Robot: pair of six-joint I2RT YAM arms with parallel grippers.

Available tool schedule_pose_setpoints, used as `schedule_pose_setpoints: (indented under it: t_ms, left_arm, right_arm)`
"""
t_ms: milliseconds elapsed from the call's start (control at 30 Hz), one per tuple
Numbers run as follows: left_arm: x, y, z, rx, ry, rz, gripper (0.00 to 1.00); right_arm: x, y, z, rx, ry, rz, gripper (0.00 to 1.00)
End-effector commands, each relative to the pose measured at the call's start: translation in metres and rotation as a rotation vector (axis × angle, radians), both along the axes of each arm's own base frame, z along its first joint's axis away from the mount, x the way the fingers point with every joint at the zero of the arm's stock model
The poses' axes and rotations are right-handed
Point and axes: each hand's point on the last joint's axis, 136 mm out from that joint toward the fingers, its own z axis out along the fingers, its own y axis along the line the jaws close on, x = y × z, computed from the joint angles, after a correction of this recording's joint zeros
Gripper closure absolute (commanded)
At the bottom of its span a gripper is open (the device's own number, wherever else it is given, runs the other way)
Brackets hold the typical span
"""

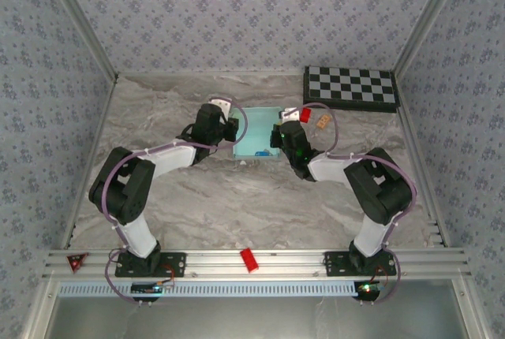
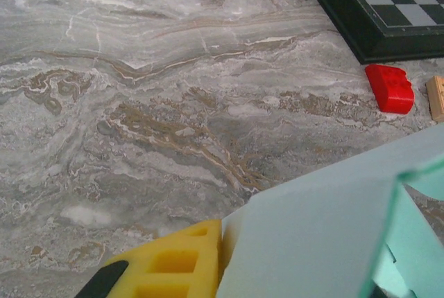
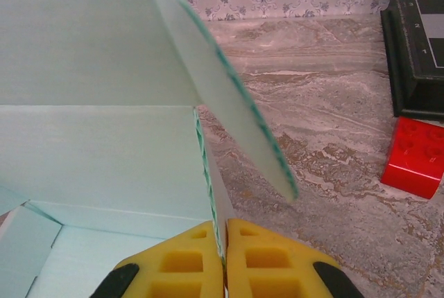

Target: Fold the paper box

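Wallpapered panels (image 1: pixel 237 8) close in a marble-patterned table (image 1: pixel 237 213), with a black-and-white checkerboard (image 1: pixel 351 88) lying at the far right. Both arms reach inward from the near edge and meet at the paper box (image 1: pixel 256 140), which sits on the far middle of the table, partly formed, its floor flat and its walls coming up.

The right gripper (image 1: pixel 278 135) is at the box's right side. In its wrist view the yellow pads are pinched together on the top edge of an upright wall, so it is clamped on the card. A loose flap (image 3: pixel 229 104) leans outward over the table beside that wall.

The left gripper (image 1: pixel 231 130) is at the box's left side. Its wrist view shows one yellow finger (image 2: pixel 177 263) just against the outside of a card panel; the other finger is hidden, so I cannot tell whether it grips.

To do this step well, the right hold should probably act as the anchor while the left side brings its wall square along the crease. Thin card like this will likely buckle if pulled, so push gently and in step. A red block (image 1: pixel 307 115) and a wooden block (image 1: pixel 323 121) lie near the right side, so avoid sliding the box that way.
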Motion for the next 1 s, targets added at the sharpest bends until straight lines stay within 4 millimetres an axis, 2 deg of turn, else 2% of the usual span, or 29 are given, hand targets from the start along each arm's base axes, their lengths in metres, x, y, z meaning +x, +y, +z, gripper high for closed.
schedule_pose_setpoints:
  t_ms: [0, 233, 433, 700, 967]
  left_arm:
    - [0.014, 0.000, 0.015, -0.050, -0.044, 0.048, 0.85]
    - [0.016, 0.000, 0.013, -0.073, -0.032, 0.093, 0.84]
    - [0.015, 0.007, 0.002, -0.068, -0.004, 0.152, 0.83]
    - [0.014, 0.012, -0.002, -0.065, 0.013, 0.209, 0.83]
    - [0.013, 0.011, -0.005, -0.047, 0.027, 0.227, 0.94]
  right_arm:
    - [0.011, -0.006, 0.013, 0.044, -0.047, -0.083, 0.92]
    - [0.012, -0.005, 0.013, 0.042, -0.061, -0.121, 0.92]
    - [0.011, -0.010, 0.012, 0.032, -0.070, -0.159, 0.92]
    - [0.007, -0.012, 0.016, 0.022, -0.087, -0.201, 0.94]
    - [0.004, -0.011, 0.016, 0.020, -0.091, -0.224, 0.95]
